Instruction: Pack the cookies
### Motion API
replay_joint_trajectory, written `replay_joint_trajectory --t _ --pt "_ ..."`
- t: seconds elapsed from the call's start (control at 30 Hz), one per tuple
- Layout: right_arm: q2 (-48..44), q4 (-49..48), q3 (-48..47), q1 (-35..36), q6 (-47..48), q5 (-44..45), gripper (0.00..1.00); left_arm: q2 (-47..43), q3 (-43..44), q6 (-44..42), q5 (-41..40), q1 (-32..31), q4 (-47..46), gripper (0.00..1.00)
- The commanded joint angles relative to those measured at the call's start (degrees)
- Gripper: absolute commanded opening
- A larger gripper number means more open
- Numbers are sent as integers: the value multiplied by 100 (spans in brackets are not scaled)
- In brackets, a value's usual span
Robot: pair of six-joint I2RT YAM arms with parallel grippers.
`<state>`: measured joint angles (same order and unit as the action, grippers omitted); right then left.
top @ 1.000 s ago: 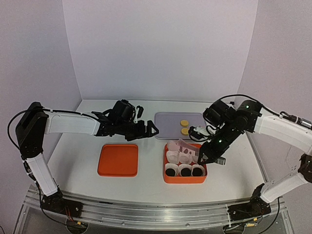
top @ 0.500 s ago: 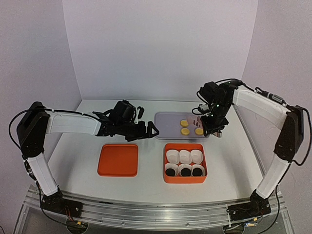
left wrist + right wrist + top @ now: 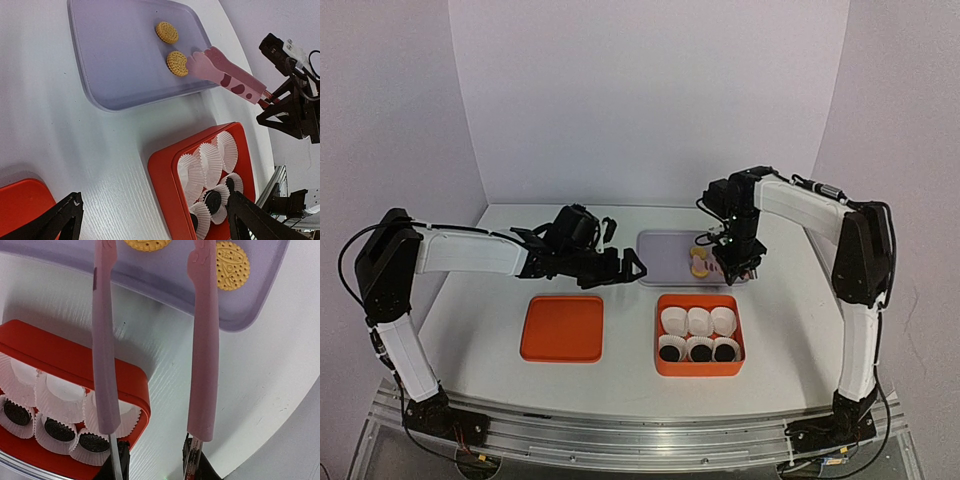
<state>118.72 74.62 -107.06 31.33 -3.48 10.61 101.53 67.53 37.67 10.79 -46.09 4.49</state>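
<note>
Three golden cookies [image 3: 177, 63] flat on the tray [image 3: 110, 75], near its right end, close to each other but apart. Three dark cookies [image 3: 701, 352] already in the box [image 3: 698, 372], one in each cup of the near row. Six white fluted cups [image 3: 698, 320] in the box, in two rows of three; far row with nothing inside.

Right fingers [image 3: 202, 340], long and pink, reaching down over the right end of the tray. Spread apart, gripping nothing. In the right wrist view, one golden cookie between the two tips at the top edge of the picture, another just outside one finger. In the left wrist view, the tips right at the edge of the nearer cookie; touching or not, cannot tell.

Tray pale purple, with a raised rim, on the white counter [image 3: 470, 330] just behind the box, not touching it. Box orange and square. Orange lid [image 3: 561, 328] flat on the counter to the left of the box, apart from it.

Left fingers [image 3: 60, 217], black, released and wide apart, with nothing between them. Held above the counter near the left end of the tray, behind the gap between lid and box.
</note>
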Motion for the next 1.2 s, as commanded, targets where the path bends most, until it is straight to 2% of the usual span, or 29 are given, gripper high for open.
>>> replay_joint_trajectory --t 0.0,0.9,1.17 --pt "256 328 -389 27 168 -72 33 107 279 -68 -6 -6 23 100" --pt "969 509 -879 12 232 71 33 121 196 -16 -9 -6 -18 100" --pt "966 572 -905 5 232 131 29 104 183 -14 -30 -6 -26 100"
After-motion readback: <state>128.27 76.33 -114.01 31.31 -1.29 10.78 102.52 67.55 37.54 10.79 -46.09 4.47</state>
